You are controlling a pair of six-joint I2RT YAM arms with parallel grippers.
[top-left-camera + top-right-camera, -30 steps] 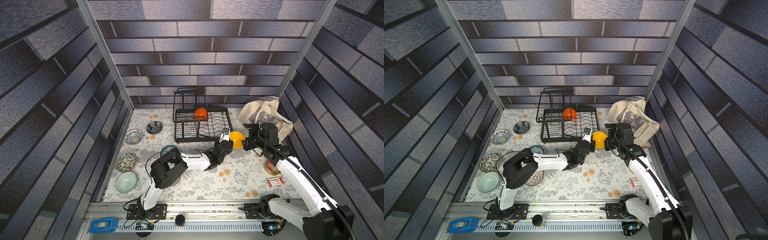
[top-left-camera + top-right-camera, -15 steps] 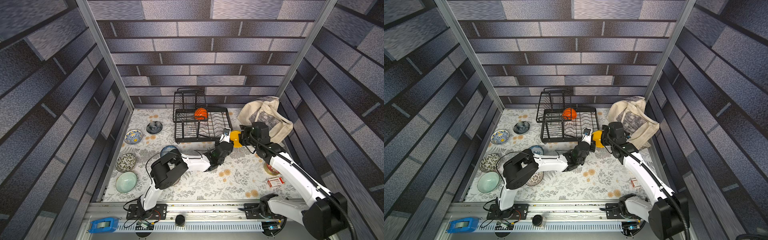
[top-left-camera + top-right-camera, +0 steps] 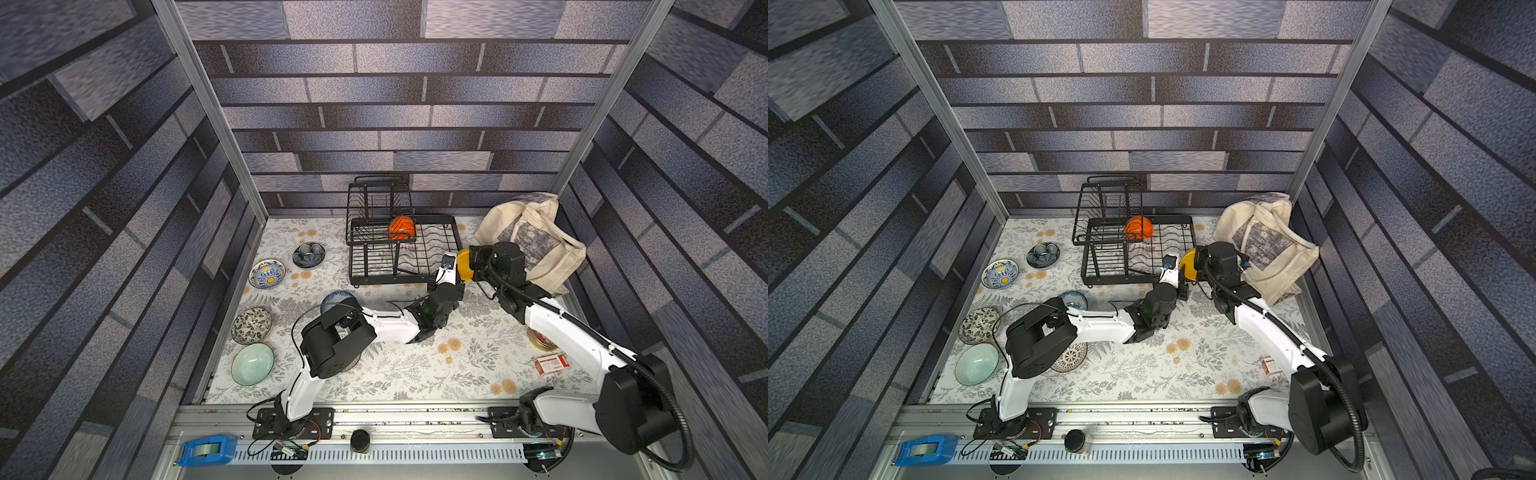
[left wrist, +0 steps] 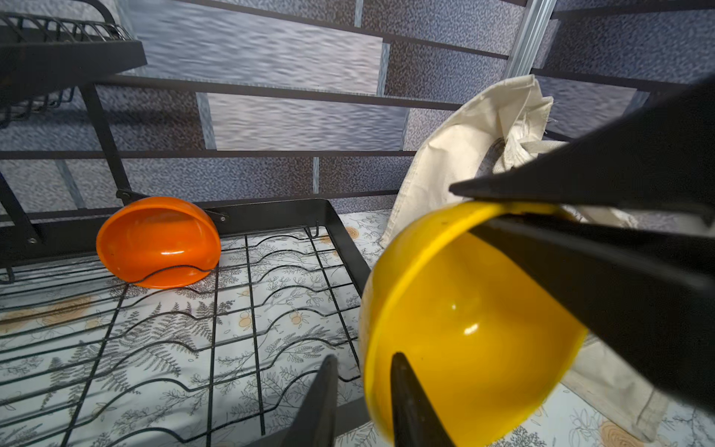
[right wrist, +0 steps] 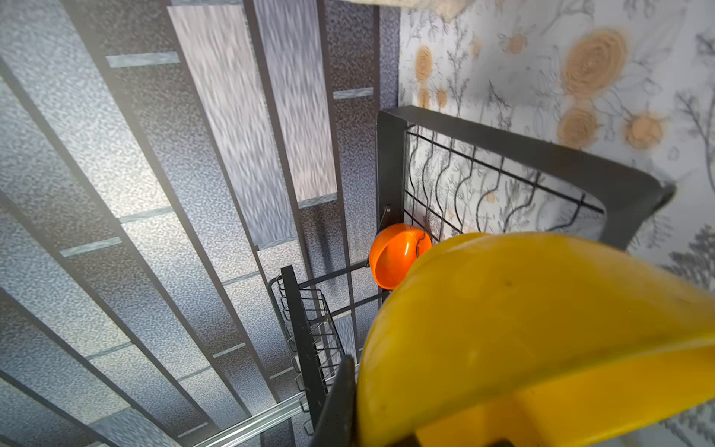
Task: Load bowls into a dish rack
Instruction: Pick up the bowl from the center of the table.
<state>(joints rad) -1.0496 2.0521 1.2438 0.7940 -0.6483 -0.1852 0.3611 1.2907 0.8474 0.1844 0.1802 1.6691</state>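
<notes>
Bowl count eight; right fingers point(image 4: 580, 174) pinch yellow bowl point(image 4: 464, 317), left fingers point(image 4: 406, 402) spread around rim.

We see the table point(image 3: 415, 374) under a flowered cloth. On it the dish rack point(image 3: 390, 282) stands just left of the left pincer point(image 3: 451, 262), and a cloth bag point(image 3: 540, 237) just right of the right pincer point(image 3: 471, 262). Well left of both lie a dark blue bowl point(image 3: 309, 254), a blue-yellow bowl point(image 3: 267, 274), a leafy bowl point(image 3: 251, 325) and a green bowl point(image 3: 252, 365). A red box point(image 3: 549, 364) lies back towards the arm bases.
</notes>
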